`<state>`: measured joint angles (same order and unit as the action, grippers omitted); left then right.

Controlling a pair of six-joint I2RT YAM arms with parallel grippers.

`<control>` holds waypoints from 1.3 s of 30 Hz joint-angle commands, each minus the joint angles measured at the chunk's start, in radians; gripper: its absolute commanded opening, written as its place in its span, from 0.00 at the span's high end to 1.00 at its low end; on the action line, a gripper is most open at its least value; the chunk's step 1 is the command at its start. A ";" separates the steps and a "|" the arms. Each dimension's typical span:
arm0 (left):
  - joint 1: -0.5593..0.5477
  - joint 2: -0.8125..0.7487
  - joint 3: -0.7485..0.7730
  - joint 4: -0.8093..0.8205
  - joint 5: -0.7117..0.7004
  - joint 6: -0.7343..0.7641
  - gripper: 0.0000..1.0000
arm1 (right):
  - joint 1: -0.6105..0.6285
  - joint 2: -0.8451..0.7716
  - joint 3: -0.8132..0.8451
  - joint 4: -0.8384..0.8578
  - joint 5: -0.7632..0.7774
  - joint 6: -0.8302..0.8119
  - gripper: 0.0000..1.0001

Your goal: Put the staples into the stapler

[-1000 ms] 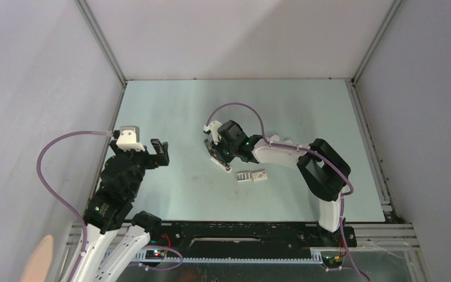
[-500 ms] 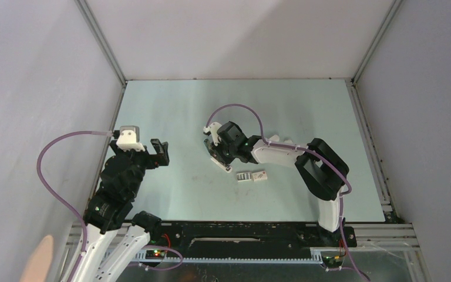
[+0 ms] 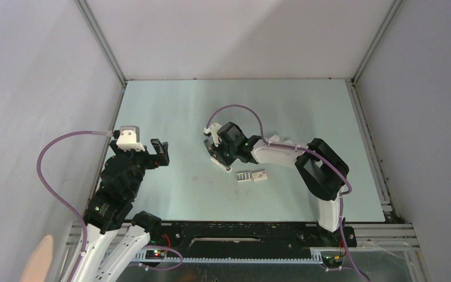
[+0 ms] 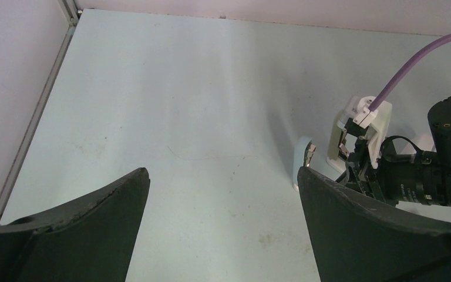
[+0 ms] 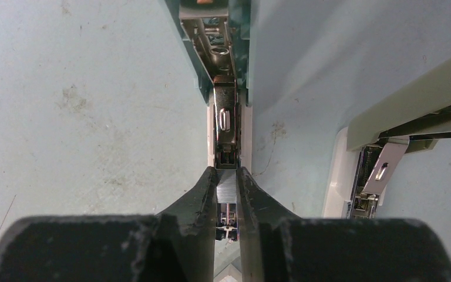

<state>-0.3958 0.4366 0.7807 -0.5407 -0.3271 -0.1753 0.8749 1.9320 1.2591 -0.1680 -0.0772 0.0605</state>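
Observation:
My right gripper is shut on a short strip of grey, finely striped staples. It holds them right over the near end of the open metal magazine channel of the stapler, which lies opened out on the table. The stapler's pale blue cover runs along the channel, and its white base part lies under the channel. More staples lie as a striped block just right of the stapler. My left gripper is open and empty, above bare table well left of the stapler.
A white small box lies right beside the striped block. Grey walls enclose the pale table on three sides. My right arm's purple cable loops over the stapler area.
My right gripper has shifted very slightly toward the near left over the stapler, still holding the staples. The left arm has not moved.

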 commanded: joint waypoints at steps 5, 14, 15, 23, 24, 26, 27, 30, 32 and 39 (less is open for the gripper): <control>0.006 -0.002 -0.006 0.034 0.019 0.002 0.00 | 0.001 -0.032 0.008 -0.019 -0.007 0.000 0.65; 0.006 -0.003 -0.006 0.034 0.022 0.003 0.00 | -0.027 -0.038 0.028 0.013 0.004 0.022 0.52; 0.006 -0.002 -0.006 0.034 0.022 0.003 0.00 | -0.028 -0.027 0.037 0.008 0.011 0.020 0.52; 0.006 0.001 -0.007 0.034 0.022 0.004 0.00 | -0.038 0.014 0.089 0.019 0.017 0.025 0.53; 0.006 0.001 -0.007 0.034 0.021 0.005 0.00 | -0.041 0.020 0.094 0.018 0.020 0.027 0.53; 0.007 0.001 -0.008 0.034 0.020 0.005 0.00 | -0.043 0.028 0.102 0.019 0.020 0.027 0.54; 0.006 0.001 -0.008 0.034 0.021 0.005 0.00 | -0.045 0.033 0.104 0.019 0.020 0.027 0.54; 0.006 0.002 -0.008 0.035 0.021 0.005 0.00 | -0.045 0.046 0.108 0.014 0.012 0.027 0.54; 0.006 0.003 -0.008 0.035 0.022 0.005 0.00 | -0.046 0.051 0.108 0.008 0.009 0.027 0.54; 0.006 0.003 -0.008 0.035 0.022 0.005 0.00 | -0.045 0.053 0.107 -0.022 0.012 0.029 0.55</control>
<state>-0.3958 0.4366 0.7807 -0.5407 -0.3103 -0.1749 0.8333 1.9823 1.3331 -0.1883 -0.0731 0.0795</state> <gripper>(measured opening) 0.996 0.453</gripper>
